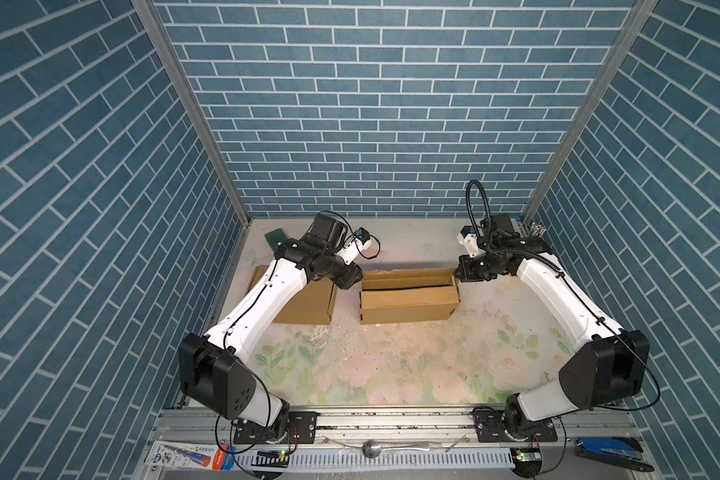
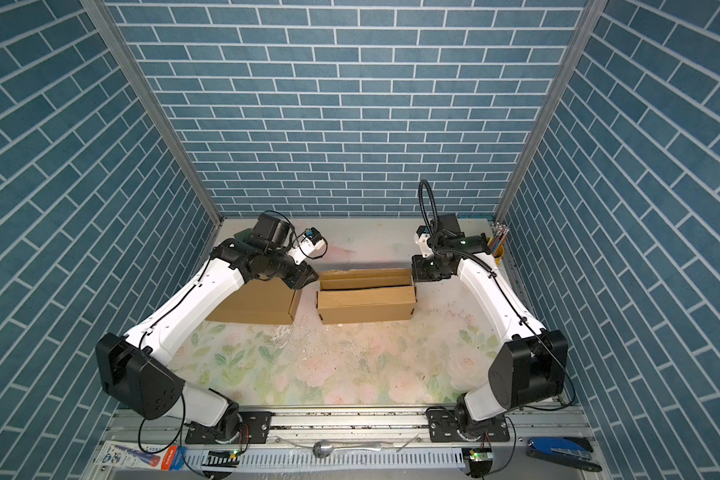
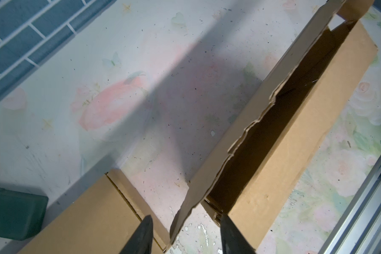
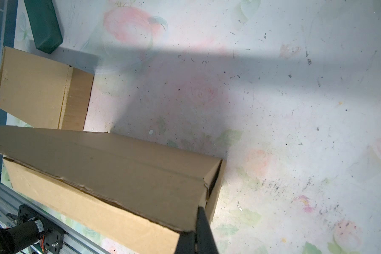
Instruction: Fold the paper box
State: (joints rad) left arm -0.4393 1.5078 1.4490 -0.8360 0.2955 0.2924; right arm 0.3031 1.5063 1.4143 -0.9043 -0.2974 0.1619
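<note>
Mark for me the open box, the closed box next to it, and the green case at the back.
open box [image 1: 408, 298]: in a top view, on its near panel.
closed box [image 1: 310, 305]: in a top view, on its top face beside the arm.
green case [image 4: 44, 24]: right wrist view, on its upper face.

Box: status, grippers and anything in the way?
Left gripper open, straddling flap corner. Right gripper shut at box end, grip unclear. Box top not closed. Second box beside it, apart, not blocking.
</note>
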